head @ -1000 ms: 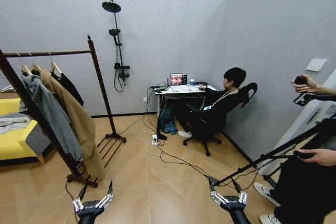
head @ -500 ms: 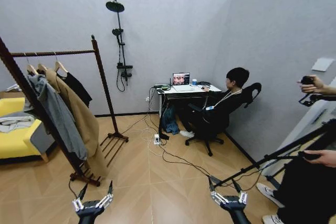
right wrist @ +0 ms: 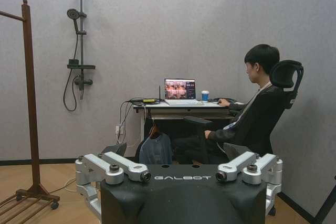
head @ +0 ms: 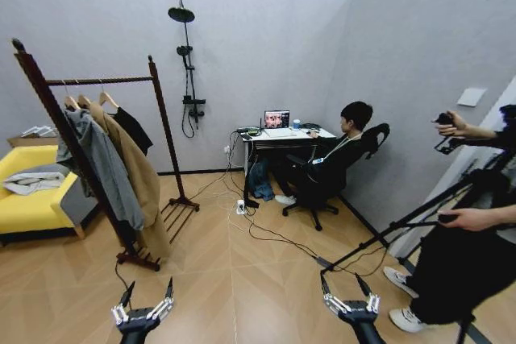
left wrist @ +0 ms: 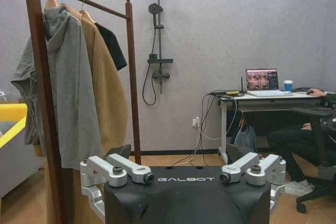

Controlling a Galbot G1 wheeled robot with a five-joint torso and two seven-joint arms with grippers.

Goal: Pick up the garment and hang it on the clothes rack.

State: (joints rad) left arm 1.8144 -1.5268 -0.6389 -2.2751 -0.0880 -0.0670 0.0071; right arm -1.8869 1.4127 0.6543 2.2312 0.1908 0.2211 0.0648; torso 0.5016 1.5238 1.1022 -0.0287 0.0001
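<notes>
Garment hangs on the rack, both arms low and empty

The garment [head: 131,128] hangs lengthwise down at the clothes rack [head: 101,80] rail's far end, well ahead of the left gripper [head: 148,294], the nearer one; right gripper [head: 346,288] farther; both fingers spread.

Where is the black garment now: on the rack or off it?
On it: the garment hangs by its hanger from the clothes rack rail, behind the tan coat.
</notes>
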